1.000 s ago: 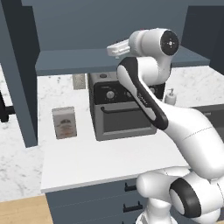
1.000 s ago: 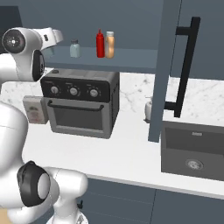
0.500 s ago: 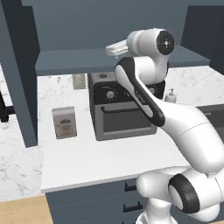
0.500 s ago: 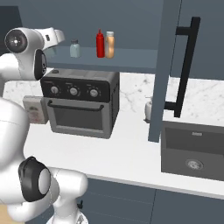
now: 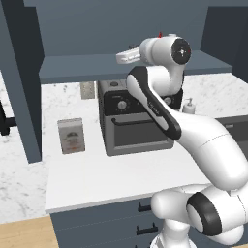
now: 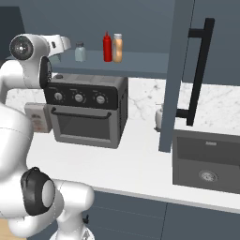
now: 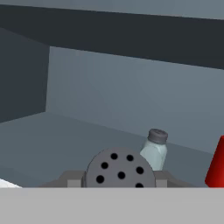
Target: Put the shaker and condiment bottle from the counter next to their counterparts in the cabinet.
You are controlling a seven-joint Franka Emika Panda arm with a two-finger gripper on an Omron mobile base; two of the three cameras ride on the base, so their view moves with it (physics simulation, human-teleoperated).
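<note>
My gripper (image 7: 119, 181) is shut on the shaker (image 7: 119, 168), whose grey perforated cap faces the hand camera between the fingertips (image 7: 72, 179). The hand (image 6: 63, 43) reaches over the left part of the cabinet shelf (image 6: 140, 61), level with it; it also shows as the gripper (image 5: 127, 56) above the shelf (image 5: 87, 68). Just beyond stands the pale counterpart shaker (image 7: 155, 151) (image 6: 79, 51). Further right on the shelf, the red condiment bottle (image 6: 107, 47) (image 7: 216, 164) stands upright against the orange white-capped bottle (image 6: 117, 48). The white counter (image 6: 117, 159) lies below.
A black toaster oven (image 6: 86, 110) (image 5: 135, 126) sits on the counter under the shelf, with a small box (image 5: 71, 135) to its left. A white soap dispenser (image 6: 159, 117) stands by the sink (image 6: 206, 161). An open cabinet door with a black handle (image 6: 199, 70) hangs on the right.
</note>
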